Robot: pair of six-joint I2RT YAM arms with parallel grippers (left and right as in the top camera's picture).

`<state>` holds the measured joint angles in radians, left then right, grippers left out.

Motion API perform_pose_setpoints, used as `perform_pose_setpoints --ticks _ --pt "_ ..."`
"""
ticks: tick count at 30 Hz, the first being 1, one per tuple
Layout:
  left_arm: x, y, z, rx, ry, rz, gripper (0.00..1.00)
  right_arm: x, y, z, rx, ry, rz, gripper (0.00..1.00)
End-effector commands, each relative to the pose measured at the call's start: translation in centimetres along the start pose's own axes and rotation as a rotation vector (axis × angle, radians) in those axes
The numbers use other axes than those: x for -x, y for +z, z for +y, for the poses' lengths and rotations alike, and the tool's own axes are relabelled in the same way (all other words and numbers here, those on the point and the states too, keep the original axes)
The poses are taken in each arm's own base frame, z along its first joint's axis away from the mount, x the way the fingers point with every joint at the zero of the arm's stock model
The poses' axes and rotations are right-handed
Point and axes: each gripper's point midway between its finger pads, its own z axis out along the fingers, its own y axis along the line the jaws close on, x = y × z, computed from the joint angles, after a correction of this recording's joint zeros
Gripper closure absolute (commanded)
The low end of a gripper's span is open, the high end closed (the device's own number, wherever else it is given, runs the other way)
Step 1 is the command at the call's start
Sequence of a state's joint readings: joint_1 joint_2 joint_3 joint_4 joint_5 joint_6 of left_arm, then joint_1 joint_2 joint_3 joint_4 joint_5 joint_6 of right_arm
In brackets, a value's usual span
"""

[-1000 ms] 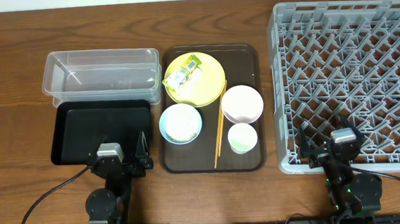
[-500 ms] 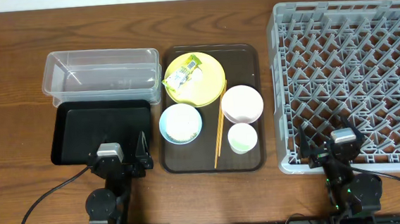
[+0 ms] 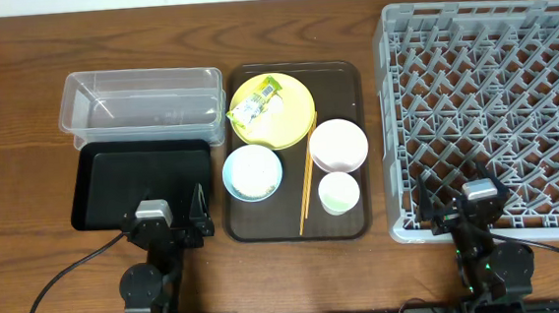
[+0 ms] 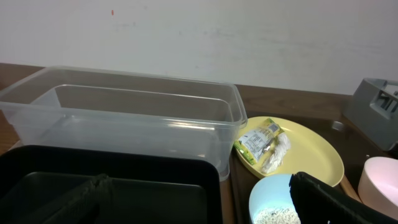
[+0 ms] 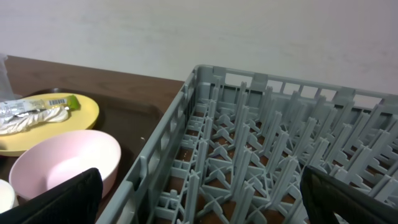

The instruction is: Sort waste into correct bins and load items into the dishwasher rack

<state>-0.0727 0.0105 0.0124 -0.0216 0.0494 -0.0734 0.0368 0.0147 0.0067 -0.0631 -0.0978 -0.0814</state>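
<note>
On the brown serving tray, a yellow plate [image 3: 272, 110] carries the yellow-green wrapper [image 3: 257, 103]. A light blue bowl [image 3: 252, 172] holds white rice scraps [image 4: 277, 215]. Beside it lie wooden chopsticks [image 3: 307, 182], a pinkish bowl [image 3: 338, 144] and a small pale cup [image 3: 338, 193]. The clear tub [image 3: 143, 105] and black tray [image 3: 141, 184] sit at the left, and the grey rack [image 3: 493, 112] at the right. My left gripper [image 3: 165, 208] hangs open over the black tray's near edge. My right gripper [image 3: 465, 197] stands open over the rack's near left corner. Neither holds anything.
The brown serving tray [image 3: 358, 225] lies between the bins and the rack. Bare wooden table [image 3: 22, 145] shows at the far left and along the back. Cables run from both arm bases at the front edge.
</note>
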Motion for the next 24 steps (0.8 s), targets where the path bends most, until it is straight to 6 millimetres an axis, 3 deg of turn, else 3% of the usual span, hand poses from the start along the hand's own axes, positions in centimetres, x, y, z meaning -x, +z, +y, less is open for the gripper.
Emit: perform_pose_setpoints --ticks 1,7,13,24 --pt "-1.7 0.1 0.6 0.026 -0.009 0.063 0.07 -0.1 0.0 0.2 0.008 -0.001 0.003 0.01" --pt "-2.8 -0.1 0.7 0.044 -0.016 0.186 0.07 -0.3 -0.1 -1.0 -0.061 0.085 0.017 0.01" --pt "-1.9 0.2 0.1 0.036 -0.019 0.317 0.07 -0.2 -0.7 -1.0 -0.063 0.100 0.087 0.01" --pt "-1.5 0.5 -1.8 0.002 -0.062 0.777 0.07 2.6 -0.7 -1.5 -0.078 0.134 0.287 0.01"
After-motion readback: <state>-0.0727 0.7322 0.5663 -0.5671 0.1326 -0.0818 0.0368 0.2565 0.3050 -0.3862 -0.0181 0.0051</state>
